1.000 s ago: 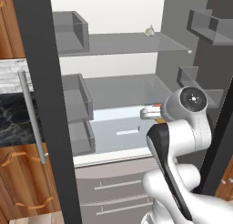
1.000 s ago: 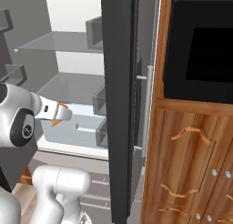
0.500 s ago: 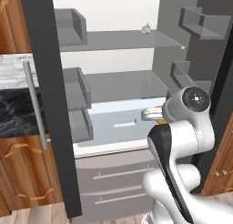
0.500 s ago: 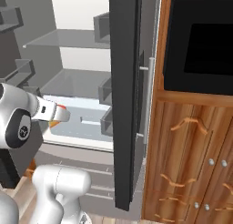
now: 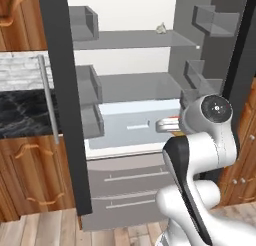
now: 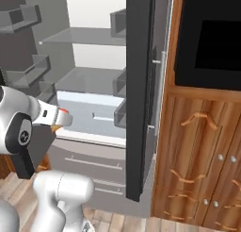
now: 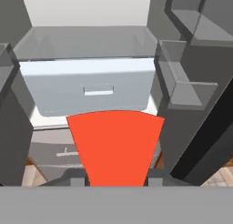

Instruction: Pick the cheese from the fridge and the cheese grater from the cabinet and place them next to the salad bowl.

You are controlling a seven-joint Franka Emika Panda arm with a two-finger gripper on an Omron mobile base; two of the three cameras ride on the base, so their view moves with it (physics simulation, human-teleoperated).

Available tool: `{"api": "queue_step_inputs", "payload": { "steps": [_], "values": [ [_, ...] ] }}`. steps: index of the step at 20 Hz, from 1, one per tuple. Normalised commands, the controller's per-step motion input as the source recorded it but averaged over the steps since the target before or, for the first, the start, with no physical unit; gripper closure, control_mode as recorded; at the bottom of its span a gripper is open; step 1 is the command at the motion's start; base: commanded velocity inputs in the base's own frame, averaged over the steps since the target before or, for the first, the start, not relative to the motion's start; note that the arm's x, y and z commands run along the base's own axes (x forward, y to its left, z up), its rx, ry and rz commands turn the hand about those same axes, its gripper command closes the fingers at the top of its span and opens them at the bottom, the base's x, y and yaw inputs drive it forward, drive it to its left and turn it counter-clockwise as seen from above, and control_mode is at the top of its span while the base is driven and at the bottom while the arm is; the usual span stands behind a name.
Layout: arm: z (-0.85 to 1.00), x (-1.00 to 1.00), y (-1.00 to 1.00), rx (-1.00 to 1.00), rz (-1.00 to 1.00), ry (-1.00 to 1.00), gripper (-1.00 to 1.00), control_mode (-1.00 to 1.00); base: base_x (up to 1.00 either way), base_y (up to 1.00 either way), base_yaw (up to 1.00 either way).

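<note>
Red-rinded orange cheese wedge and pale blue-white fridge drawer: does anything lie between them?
Nothing; in the hand view the stretch from wedge to drawer is bare.

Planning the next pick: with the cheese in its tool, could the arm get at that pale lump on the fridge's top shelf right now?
Probably not. The tool is shut on the cheese, so it has no free grip. The way itself looks free: the fridge stands open and nothing fronts the pale lump on the top shelf.

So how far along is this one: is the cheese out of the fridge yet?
Done: the fridge stands open and the gripper is shut on the cheese, its red rind side facing the hand view, held in front of the pale drawer.
In hand: carrying the wedge away from the fridge.
Left: placing it by the salad bowl, then fetching the cheese grater from the cabinet.
</note>
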Motion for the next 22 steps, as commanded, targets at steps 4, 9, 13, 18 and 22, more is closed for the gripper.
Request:
{"api": "queue_step_inputs", "payload": {
  "steps": [4,9,13,18,22],
  "values": [
    [0.00,0.00,0.00,0.00,0.00,0.00,1.00,1.00,-0.55,0.00,0.41],
    [0.00,0.00,0.00,0.00,0.00,0.00,1.00,1.00,-0.71,0.05,0.61],
    [0.00,0.00,0.00,0.00,0.00,0.00,1.00,1.00,-1.00,0.24,0.55],
    [0.00,0.00,0.00,0.00,0.00,0.00,1.00,1.00,-1.00,0.37,0.52],
    [0.00,0.00,0.00,0.00,0.00,0.00,1.00,1.00,-1.00,0.48,0.50]
  ]
}}
